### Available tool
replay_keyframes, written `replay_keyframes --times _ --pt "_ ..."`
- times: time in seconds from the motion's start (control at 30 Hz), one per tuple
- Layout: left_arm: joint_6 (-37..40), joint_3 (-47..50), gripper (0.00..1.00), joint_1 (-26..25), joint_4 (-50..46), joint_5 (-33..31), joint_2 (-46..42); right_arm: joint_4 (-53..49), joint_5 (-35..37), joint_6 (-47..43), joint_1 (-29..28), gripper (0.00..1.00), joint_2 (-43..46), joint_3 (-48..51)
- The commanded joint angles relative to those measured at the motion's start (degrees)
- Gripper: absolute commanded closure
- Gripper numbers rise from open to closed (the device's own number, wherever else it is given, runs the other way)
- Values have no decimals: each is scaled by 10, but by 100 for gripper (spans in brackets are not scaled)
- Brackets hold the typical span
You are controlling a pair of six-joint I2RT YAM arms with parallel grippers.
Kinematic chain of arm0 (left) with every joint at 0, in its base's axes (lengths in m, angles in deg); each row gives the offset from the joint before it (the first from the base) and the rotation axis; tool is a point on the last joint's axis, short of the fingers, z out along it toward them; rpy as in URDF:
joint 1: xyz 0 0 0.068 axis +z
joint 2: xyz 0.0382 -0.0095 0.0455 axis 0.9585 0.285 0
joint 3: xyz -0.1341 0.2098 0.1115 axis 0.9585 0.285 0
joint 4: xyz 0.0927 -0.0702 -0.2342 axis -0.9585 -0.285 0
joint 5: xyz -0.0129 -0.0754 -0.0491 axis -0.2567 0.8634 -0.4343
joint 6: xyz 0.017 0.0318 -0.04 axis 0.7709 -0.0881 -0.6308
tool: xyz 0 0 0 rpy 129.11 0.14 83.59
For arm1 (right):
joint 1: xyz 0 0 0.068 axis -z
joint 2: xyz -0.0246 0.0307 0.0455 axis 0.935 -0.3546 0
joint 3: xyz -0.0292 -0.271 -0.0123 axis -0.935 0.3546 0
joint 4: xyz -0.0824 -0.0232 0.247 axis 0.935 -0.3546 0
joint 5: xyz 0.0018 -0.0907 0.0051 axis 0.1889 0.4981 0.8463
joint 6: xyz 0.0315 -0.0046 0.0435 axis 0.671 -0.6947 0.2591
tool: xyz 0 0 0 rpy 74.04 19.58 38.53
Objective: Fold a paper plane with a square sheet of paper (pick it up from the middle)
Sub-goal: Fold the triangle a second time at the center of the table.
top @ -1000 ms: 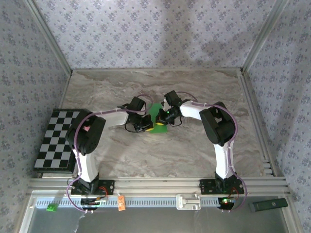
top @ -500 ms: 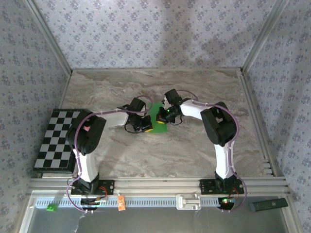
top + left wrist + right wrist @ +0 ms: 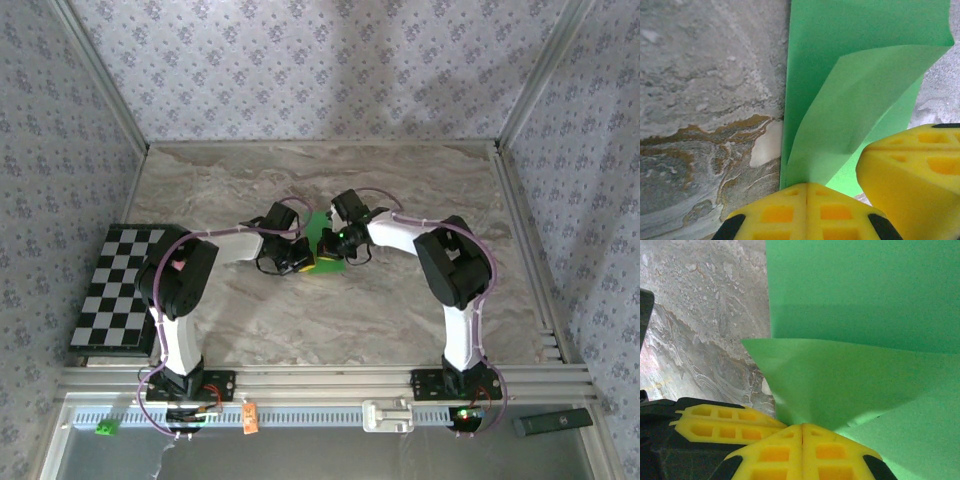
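The square sheet of paper (image 3: 320,226) is bright green and lies mid-table, with both grippers meeting at its near side. In the left wrist view the sheet (image 3: 840,30) lies flat with one flap (image 3: 855,100) folded up off it. My left gripper (image 3: 807,186) is shut, its tips at the foot of that flap on the paper's near edge. Close on its right are the right gripper's yellow fingers (image 3: 915,175). In the right wrist view the raised flap (image 3: 840,380) narrows down into my right gripper (image 3: 802,426), which is shut on it. The left gripper's fingers (image 3: 725,422) sit beside it.
A black-and-white checkered board (image 3: 120,285) lies at the table's left edge. A tiny green cube (image 3: 103,429) and a dark bar (image 3: 555,422) rest on the front rail below the arm bases. Patterned walls close off the marbled table (image 3: 330,320) on three sides.
The right gripper has shifted slightly left toward the left gripper, taking the paper flap with it. The left arm has stayed put.
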Motion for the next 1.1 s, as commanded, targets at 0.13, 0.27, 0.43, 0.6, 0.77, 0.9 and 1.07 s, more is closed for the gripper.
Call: replay_keyframes --times 0.13,0.27,0.43,0.6,0.77,0.9,1.07 --pt "-11 25 100 2 -15 -19 10 -10 -16 -14 2 98 -30 -10" --pt "-11 28 100 2 -13 -18 8 -8 -21 -14 2 98 -39 -13" --pt "-9 27 100 2 -14 -17 7 3 -25 -8 7 98 -33 -8" --pt "-8 27 100 2 -15 -17 8 35 -38 -4 11 98 -7 6" --pt "-7 26 100 2 -15 -18 7 27 -41 -3 12 98 -26 -3" --pt "-6 29 100 3 -16 -19 7 14 -21 0 13 98 -45 -3" --pt "-4 29 100 4 -20 -17 2 3 -2 -2 18 99 -68 -1"
